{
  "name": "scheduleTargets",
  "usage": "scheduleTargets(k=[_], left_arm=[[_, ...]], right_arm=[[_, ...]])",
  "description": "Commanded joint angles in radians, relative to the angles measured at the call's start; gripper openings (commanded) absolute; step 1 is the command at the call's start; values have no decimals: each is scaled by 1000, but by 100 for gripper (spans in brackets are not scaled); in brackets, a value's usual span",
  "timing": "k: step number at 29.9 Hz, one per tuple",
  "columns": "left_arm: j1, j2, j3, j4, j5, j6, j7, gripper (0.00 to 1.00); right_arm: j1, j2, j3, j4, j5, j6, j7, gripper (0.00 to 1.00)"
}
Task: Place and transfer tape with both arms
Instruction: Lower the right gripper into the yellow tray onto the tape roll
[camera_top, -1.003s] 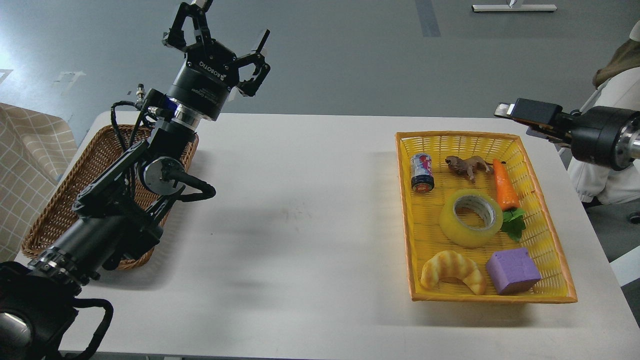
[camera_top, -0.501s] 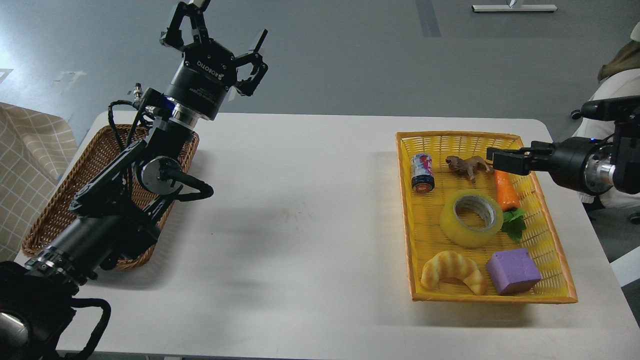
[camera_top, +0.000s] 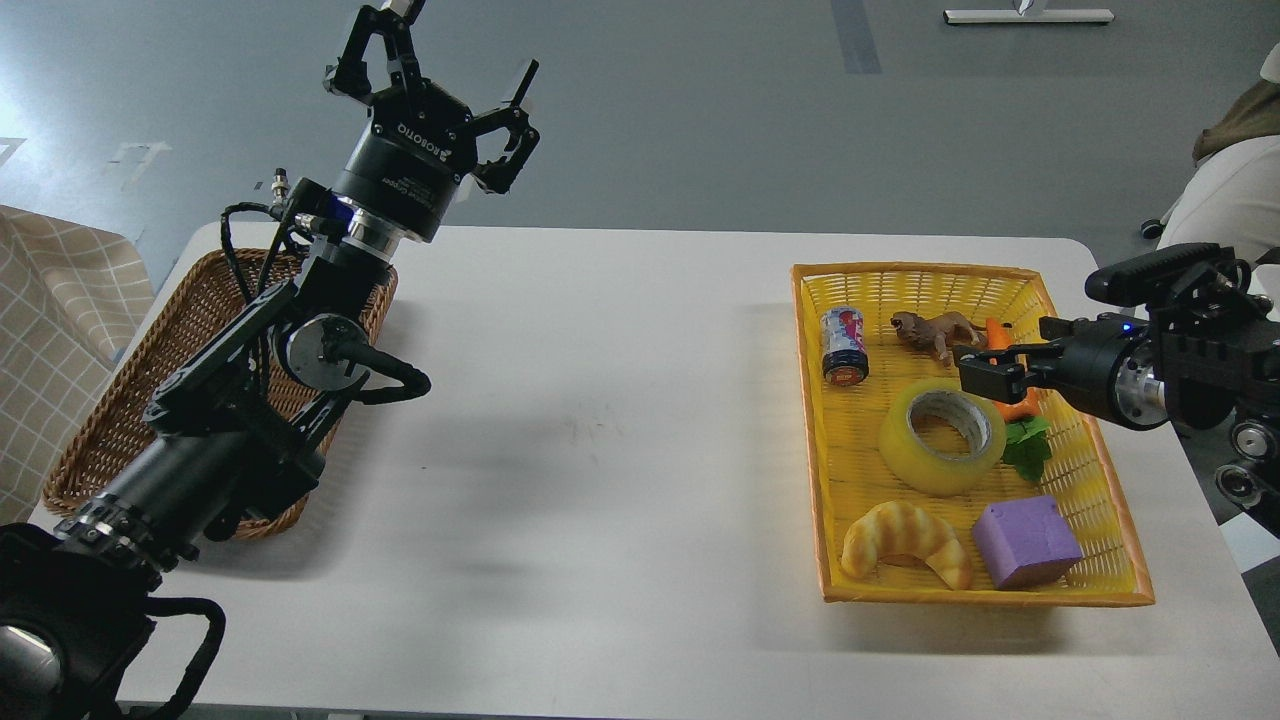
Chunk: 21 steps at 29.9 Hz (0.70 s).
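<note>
The tape (camera_top: 912, 452), a yellow translucent roll with a grey-white core, lies flat in the middle of the yellow basket (camera_top: 812, 450) at the right of the table. My right gripper (camera_top: 978, 368) comes in from the right and hovers just above the roll's far right edge, its fingers slightly apart and empty. It covers part of the carrot. My left gripper (camera_top: 448, 78) is raised high over the table's far left, fingers spread open and empty, far from the tape.
The yellow basket also holds a small can (camera_top: 843, 345), a toy lion (camera_top: 935, 332), a carrot (camera_top: 1018, 406) with green leaves, a croissant (camera_top: 905, 540) and a purple cube (camera_top: 1025, 540). A brown wicker basket (camera_top: 120, 410) sits under my left arm. The white table (camera_top: 600, 450) lies between.
My right gripper has turned and come down close to the tape, with hardly any sideways movement. My left arm has barely moved.
</note>
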Motion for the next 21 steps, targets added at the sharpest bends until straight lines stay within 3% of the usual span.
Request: scheduleTargets(k=[1,14,18,21], left_arm=[[0,2,0,0,0,0,0,98],[2,2,0,0,0,0,0,98],[2,2,-2,0,0,0,0,98],[2,3,-2,0,0,0,0,98]], right_arm=[[-1,14,-43,-32,-27,0,0,97],[11,69,-132,-124,-116,0,0,96],[14,83,-132,-139,-117,0,0,82],[17,92,-132,-147,-117,0,0,79]])
